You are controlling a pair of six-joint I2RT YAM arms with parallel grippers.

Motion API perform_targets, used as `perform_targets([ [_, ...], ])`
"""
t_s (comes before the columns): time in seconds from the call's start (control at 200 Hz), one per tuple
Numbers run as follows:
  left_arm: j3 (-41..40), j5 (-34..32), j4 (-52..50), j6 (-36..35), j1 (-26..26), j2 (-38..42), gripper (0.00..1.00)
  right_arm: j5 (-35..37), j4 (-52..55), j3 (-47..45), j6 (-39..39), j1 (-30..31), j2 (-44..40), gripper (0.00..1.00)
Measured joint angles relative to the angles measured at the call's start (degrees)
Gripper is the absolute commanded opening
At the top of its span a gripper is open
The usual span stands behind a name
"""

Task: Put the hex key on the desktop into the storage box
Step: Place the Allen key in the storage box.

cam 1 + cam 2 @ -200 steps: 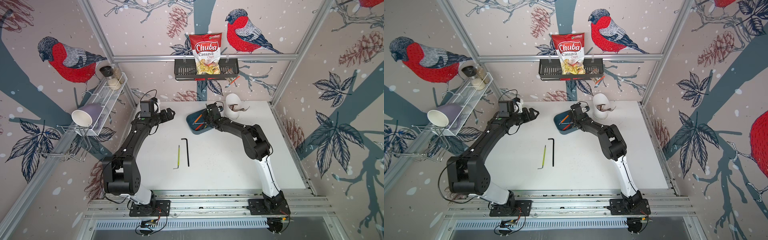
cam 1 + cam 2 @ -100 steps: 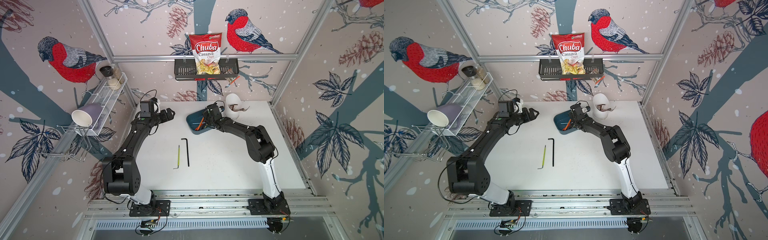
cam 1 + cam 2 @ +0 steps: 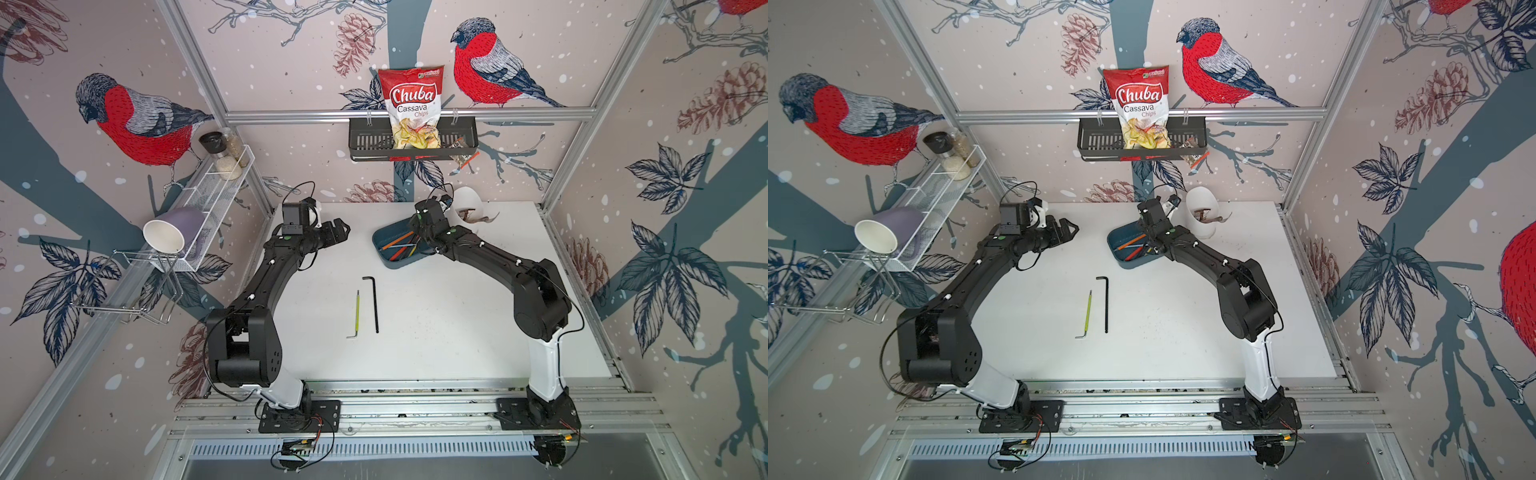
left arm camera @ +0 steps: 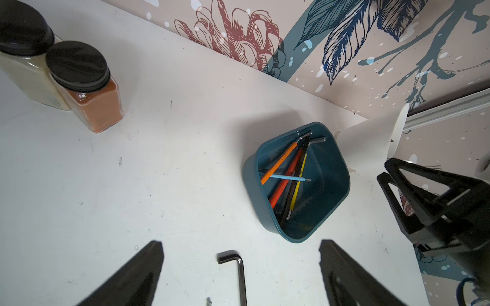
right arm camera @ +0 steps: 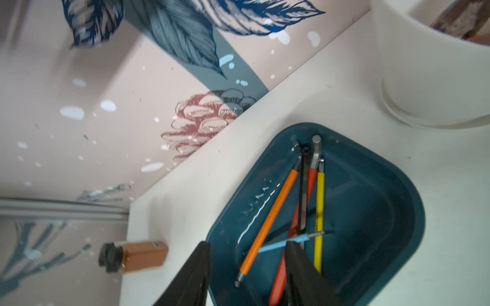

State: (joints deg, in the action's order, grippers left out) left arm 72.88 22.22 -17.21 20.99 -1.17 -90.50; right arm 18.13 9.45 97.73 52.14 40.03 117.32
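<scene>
Both of your claws are released. Your right gripper [image 5: 246, 242] hangs over the storage box [image 5: 384, 212]; its fingers [image 5: 196, 275] stand apart, and nothing is pinched between them. Your left gripper [image 4: 240, 242] is spread wide above the desktop [image 3: 457, 332] and holds nothing; in its wrist view the bent end of the black hex key [image 4: 241, 275] lies on the surface between the two fingers.

In both top views that black hex key [image 3: 375, 303] lies flat near the middle of the desktop, well apart from the box, with its short bend at the far end; a thinner green-sleeved hex key [image 3: 356, 311] lies just beside it on the left arm's side, nearly parallel, with its bend at the near end.

The storage box sits towards the back of the desktop, just beside a white cup [image 3: 467, 208]; inside it lie an orange key [image 5: 267, 225], a red key [image 4: 285, 182], a yellow key [image 5: 320, 212] and a thin blue key [image 5: 281, 245] lying across them. You also have two black-lidded jars [image 4: 87, 87] standing on the desktop in the left wrist view.
</scene>
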Motion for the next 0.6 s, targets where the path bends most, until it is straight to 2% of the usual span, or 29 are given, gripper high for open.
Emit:
perform_targets([
  [0.125,0.0,0.1,0.0,0.0,0.0,-0.7,0.96,-0.6,4.7,0.1,-6.0,4.3,0.0,0.5],
  [0.245,0.2,0.8,-0.1,0.0,0.0,-2.4,0.95,-1.9,7.3,-8.0,-7.6,8.5,-2.4,0.5],
  [0.37,0.4,1.7,-0.1,0.1,0.0,-3.4,0.95,-6.5,8.5,-13.4,-7.5,14.2,-3.8,0.51],
  [0.45,0.4,1.7,-0.1,0.1,0.0,-3.7,0.95,-7.8,10.6,-13.0,-7.2,15.9,-3.6,0.51],
  [0.6,0.8,1.7,-0.2,0.1,0.1,-4.1,0.95,-8.5,16.0,-7.0,-7.3,18.7,1.0,0.51],
])
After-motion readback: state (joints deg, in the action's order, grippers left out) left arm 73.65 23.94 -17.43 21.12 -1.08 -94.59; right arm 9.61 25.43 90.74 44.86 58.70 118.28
